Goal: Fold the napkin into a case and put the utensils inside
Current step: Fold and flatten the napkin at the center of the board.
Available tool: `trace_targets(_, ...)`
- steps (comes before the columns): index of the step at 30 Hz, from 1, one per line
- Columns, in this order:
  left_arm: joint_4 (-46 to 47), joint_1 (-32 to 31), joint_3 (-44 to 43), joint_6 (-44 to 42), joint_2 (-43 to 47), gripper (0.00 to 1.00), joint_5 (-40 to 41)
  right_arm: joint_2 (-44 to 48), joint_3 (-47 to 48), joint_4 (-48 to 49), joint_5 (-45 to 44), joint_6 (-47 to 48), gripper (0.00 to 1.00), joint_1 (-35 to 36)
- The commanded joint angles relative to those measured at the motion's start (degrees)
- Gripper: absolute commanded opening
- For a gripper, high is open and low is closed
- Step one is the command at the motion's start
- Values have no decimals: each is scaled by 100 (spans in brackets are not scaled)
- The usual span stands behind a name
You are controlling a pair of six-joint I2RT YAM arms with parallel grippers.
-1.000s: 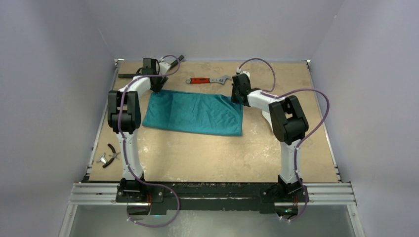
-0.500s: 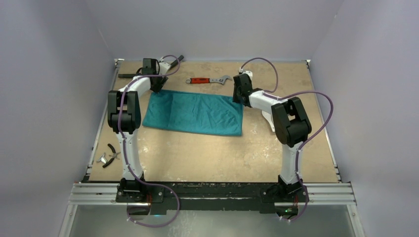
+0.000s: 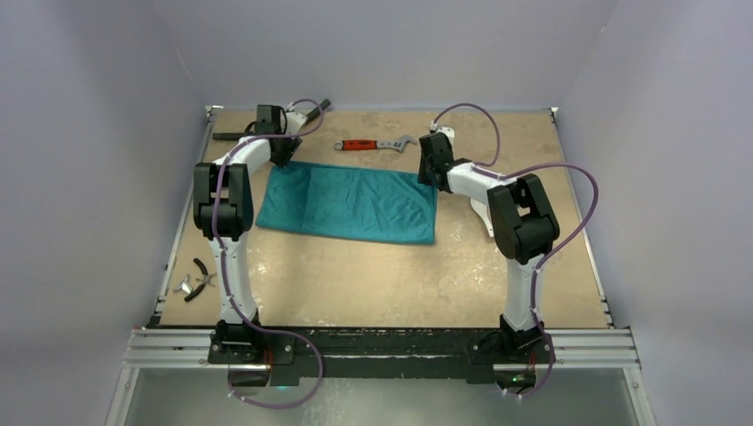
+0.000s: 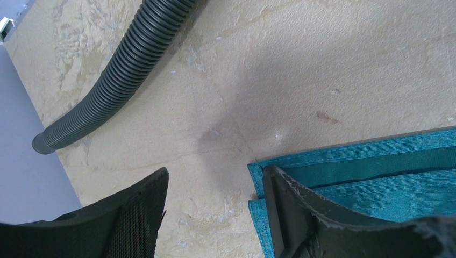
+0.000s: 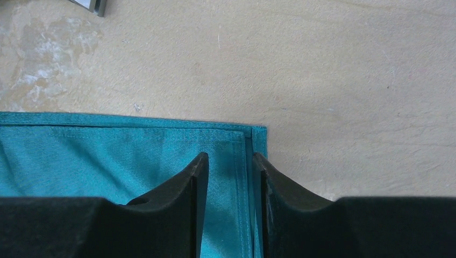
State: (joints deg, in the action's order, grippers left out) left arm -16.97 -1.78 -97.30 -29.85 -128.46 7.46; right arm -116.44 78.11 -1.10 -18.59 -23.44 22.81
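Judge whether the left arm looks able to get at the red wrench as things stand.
Probably yes. The wrench lies on bare table beyond the cloth, with nothing between it and the open left gripper.

Soft, even light from above fills the top view: the tan table is bright, the walls a dimmer lavender-grey, shadows under the 2 arms faint. In the left wrist view a blurry grey shadow lies on the table beyond the left gripper. In the right wrist view the napkin weave is sharp; the right gripper is near-black.
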Motion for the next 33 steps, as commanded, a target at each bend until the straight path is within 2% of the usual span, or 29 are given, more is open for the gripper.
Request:
trace_targets(1, -43, 51, -35, -106, 60, 63, -97, -122, 206, -35, -136, -7, 37, -4)
trace_targets(4, -51, 53, -35, -106, 54, 63, -98, -154, 188, -13, -106, -7, 30, -4)
trace_targets(11, -69, 53, -44, -120, 59, 63, -98, -139, 170, -26, -88, -31, 0, -4)
trace_targets(33, -69, 50, 18, -241, 85, 60, -109, 275, 80, -178, -383, 150, 0, -22)
